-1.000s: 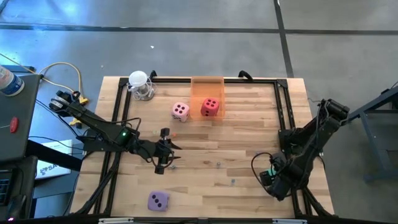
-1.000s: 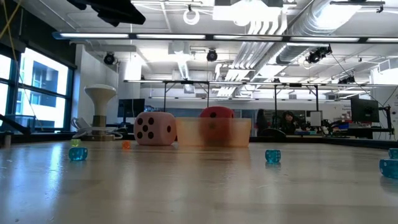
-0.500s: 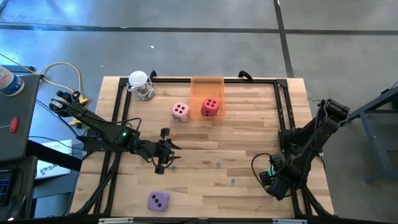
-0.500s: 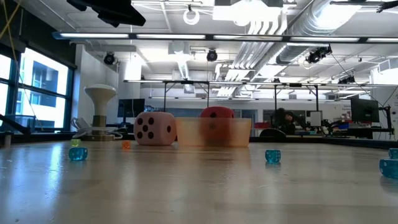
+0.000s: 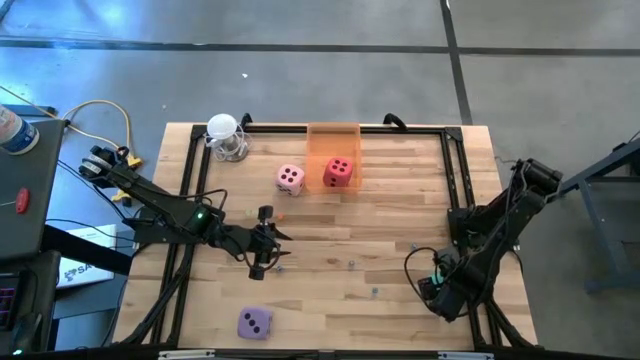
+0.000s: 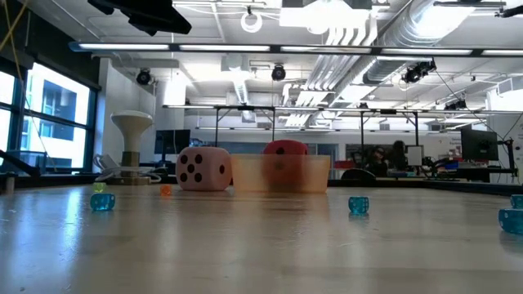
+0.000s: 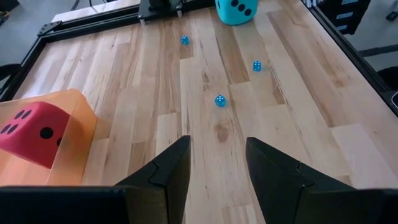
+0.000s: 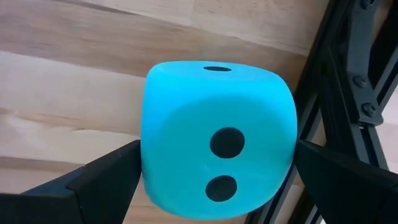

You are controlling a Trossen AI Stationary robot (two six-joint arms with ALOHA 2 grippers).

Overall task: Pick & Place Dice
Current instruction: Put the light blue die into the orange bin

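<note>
Table [image 5: 330,250]: pale wood planks, black frame along its edges.

Bin [image 5: 333,150]: translucent orange, at the far edge, middle. Holds the red die [image 5: 338,172], which shows four pips on top in the high view.

Pink die [image 5: 290,178]: on the wood just beside the bin, on its left-arm side, apart from the red die.

Purple die [image 5: 254,322]: near edge, left part of the table, well apart from the others.

Teal die [image 8: 217,140]: by the right frame rail, between the right gripper's fingers [image 8: 102,180]; two pips face the wrist camera.

Right gripper [image 8: 211,186]: low at the near right corner, jaws spread wide on either side of the teal die; whether the pads touch it cannot be told.

Left gripper [image 7: 214,165]: over the left middle of the table, jaws partly apart, nothing between them.

Beads [image 7: 220,100]: small, blue, scattered on the wood.

White stand [image 5: 226,137]: far left corner.
</note>
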